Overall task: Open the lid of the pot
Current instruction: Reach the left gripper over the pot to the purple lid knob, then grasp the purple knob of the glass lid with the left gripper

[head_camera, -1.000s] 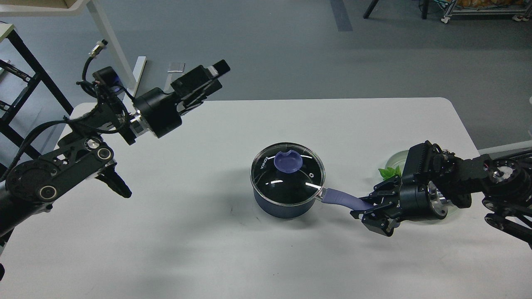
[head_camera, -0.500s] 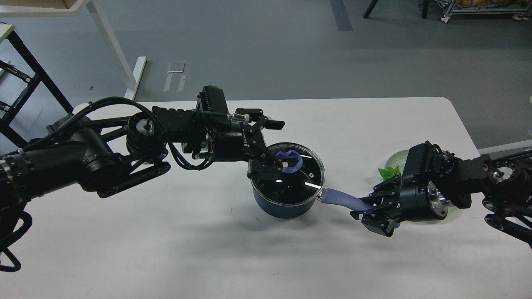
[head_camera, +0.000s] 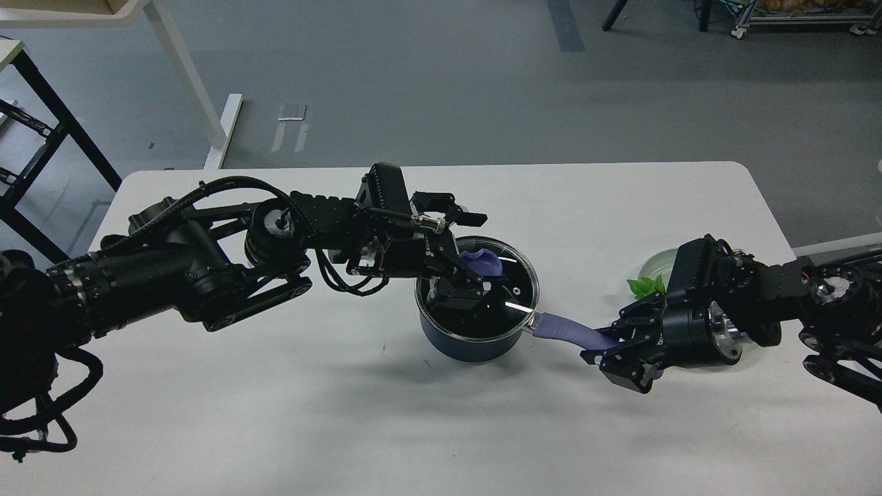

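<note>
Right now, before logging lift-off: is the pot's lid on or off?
On. The glass lid sits level on the pot rim, no gap showing; the left gripper is at its purple knob.

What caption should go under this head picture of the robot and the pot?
Left gripper reaches the knob of the glass lid while the right gripper holds the pot handle.

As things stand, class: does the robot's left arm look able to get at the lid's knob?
Probably yes: the left gripper is already over the glass lid, at the purple knob, with nothing between.
</note>
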Controlling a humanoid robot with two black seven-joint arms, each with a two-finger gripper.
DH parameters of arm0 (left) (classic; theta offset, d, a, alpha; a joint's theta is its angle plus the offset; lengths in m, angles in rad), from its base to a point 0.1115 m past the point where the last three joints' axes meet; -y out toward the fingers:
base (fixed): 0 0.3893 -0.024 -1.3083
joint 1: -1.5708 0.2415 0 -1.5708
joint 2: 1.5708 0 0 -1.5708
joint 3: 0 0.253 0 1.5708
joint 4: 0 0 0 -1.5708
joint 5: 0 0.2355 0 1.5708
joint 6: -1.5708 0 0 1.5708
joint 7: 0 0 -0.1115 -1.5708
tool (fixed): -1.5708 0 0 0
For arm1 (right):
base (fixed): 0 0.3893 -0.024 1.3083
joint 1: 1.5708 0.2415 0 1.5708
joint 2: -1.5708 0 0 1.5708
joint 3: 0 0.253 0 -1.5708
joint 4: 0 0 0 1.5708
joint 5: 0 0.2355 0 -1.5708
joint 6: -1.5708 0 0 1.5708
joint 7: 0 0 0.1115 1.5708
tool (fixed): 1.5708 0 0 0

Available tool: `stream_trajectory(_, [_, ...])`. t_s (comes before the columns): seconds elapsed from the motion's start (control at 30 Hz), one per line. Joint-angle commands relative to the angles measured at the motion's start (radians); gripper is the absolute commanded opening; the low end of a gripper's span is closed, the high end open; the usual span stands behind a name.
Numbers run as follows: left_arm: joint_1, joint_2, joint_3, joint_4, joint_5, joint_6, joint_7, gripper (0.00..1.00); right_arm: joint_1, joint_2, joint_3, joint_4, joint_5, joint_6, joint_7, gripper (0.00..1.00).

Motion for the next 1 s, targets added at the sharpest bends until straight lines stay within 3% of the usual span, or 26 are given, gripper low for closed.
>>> stream_trajectory(0.0, [0.010,-0.002,0.000,0.000,-0.013,-0.006,0.000,0.99,-0.001,0.000,0.000,0.000,-0.001,0.000,0.000,0.27])
stream_trajectory(0.57, [0.069,-0.015,0.006,0.032,-0.074,-0.001,0.000,0.96,-0.002,0.002,0.001,0.000,-0.001,0.000,0.000,0.28])
stream_trajectory(0.8, [0.070,-0.017,0.005,0.031,-0.074,0.002,0.000,0.64,-0.005,0.000,0.001,0.000,0.000,0.000,0.000,0.28])
stream_trajectory(0.97, [0.066,-0.031,0.005,0.031,-0.076,0.004,0.000,0.50,-0.005,0.000,0.001,0.000,0.000,0.000,0.000,0.28])
